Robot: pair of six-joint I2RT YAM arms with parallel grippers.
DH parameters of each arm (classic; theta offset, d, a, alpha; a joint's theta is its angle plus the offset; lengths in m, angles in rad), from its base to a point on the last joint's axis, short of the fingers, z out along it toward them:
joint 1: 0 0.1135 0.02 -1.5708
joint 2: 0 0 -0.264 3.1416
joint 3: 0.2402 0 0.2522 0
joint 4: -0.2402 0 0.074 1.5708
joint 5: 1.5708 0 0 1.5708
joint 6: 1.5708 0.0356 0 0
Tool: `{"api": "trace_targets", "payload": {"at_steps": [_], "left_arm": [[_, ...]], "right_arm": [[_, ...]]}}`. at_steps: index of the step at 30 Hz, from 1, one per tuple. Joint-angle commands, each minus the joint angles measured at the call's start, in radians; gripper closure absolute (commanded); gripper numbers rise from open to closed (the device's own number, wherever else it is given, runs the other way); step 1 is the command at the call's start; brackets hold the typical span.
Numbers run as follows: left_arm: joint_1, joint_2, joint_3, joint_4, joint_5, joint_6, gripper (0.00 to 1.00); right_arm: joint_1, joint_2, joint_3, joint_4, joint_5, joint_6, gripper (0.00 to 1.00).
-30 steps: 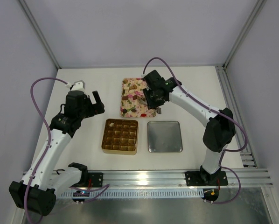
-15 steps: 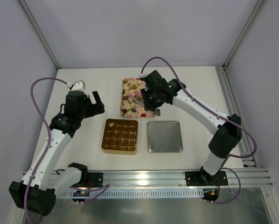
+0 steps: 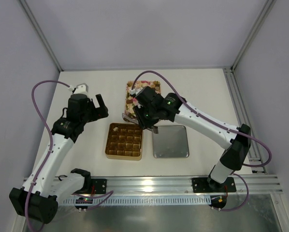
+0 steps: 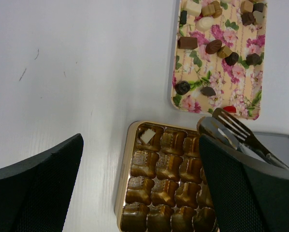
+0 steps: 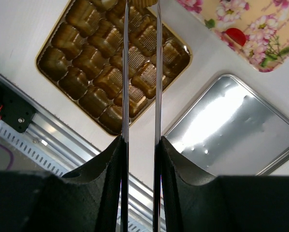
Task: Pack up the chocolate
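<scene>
Right wrist view, right gripper (image 5: 140, 140) clenched on tongs (image 4: 208, 127) (over gold box (image 5: 81, 79)), left gripper (image 4: 140, 140) spread wide.

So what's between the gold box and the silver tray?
Just a narrow strip of bare table; the gold box and silver tray don't touch. Clearest in the right wrist view, where the right end effector holds tongs crossing in front of it.

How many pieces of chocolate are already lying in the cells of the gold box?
1: a cream-white piece in the far left corner cell of the gold box. Cells under the tongs are partly hidden.
</scene>
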Motion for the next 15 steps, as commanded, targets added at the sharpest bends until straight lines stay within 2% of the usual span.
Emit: {"api": "trace_targets", "payload": {"at_steps": [1,15], "left_arm": [[0.001,-0.007,0.002,0.010,0.001,0.001,0.00],[0.001,-0.008,0.003,0.010,0.001,-0.001,0.00]], "right_arm": [[0.037,-0.057,0.010,0.016,0.008,0.042,0.67],[0.086,-0.004,-0.025,0.068,-0.003,0.064,0.66]]}}
